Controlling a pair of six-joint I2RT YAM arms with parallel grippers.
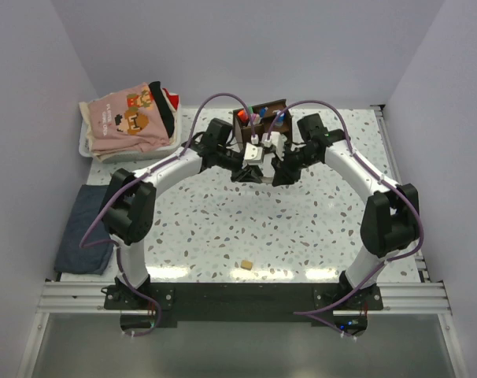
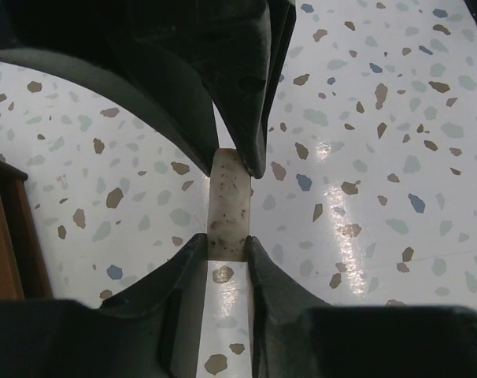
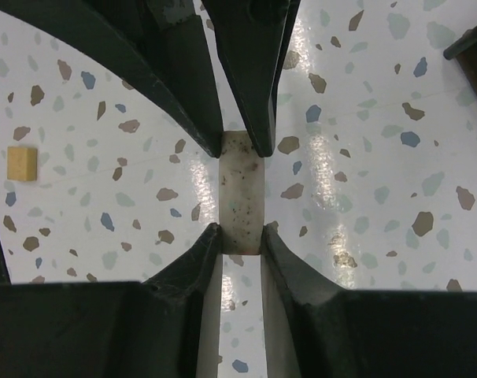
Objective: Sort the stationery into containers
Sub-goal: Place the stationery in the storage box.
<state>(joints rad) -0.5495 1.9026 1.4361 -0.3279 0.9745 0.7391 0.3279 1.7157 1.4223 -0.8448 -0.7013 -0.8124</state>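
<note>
The dark brown wooden organizer (image 1: 264, 118) stands at the back middle of the table. Several pens stand upright in it, among them an orange-red one (image 1: 242, 116) and a blue-capped one (image 1: 279, 119). My left gripper (image 1: 246, 171) and right gripper (image 1: 283, 171) hang side by side just in front of it, well above the table. In the left wrist view my gripper (image 2: 228, 246) has its fingers around one end of a small pale block, with the organizer's edge (image 2: 6, 236) at its left. In the right wrist view my gripper (image 3: 240, 240) holds the other end of the pale block, with an organizer corner (image 3: 475, 43) at top right.
A small beige block (image 1: 245, 266) lies near the table's front edge; it also shows in the right wrist view (image 3: 22, 164). A white tray of folded clothes (image 1: 86, 142) stands at the back left. A dark blue folded cloth (image 1: 85, 228) lies at the left edge.
</note>
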